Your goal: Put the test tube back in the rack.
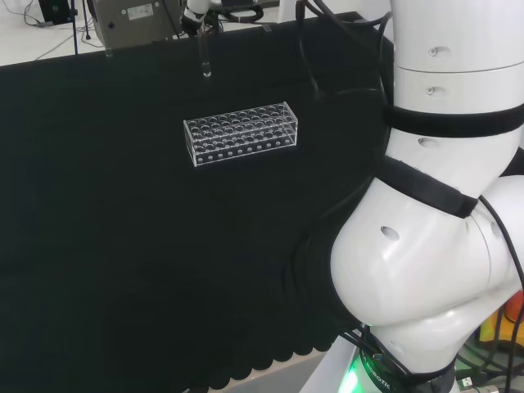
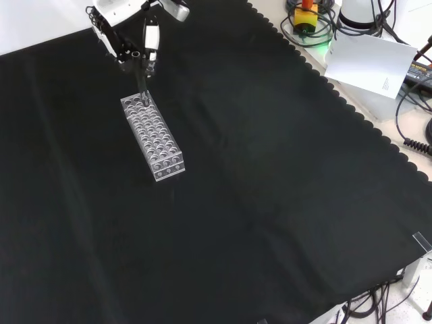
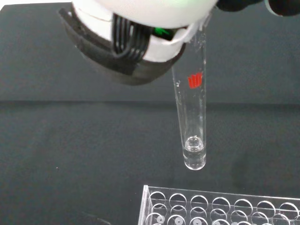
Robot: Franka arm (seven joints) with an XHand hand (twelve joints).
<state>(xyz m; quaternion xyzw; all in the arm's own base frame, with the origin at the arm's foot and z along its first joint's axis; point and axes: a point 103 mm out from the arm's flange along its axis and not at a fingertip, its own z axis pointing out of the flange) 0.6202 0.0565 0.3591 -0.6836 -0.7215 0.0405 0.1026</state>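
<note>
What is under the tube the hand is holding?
The tube hangs from the hand in the air. Below its round end lies the rack. Its top is hidden by the hand.

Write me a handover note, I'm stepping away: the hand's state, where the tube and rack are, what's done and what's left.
Hand: shut on the test tube, holding it upright by its upper end.
Test tube: in the air, its round bottom above the rack, near one end.
Rack: clear, on the black cloth.
Done: tube picked up and brought near the rack.
Left: line up over a hole, lower the tube, release.
</note>
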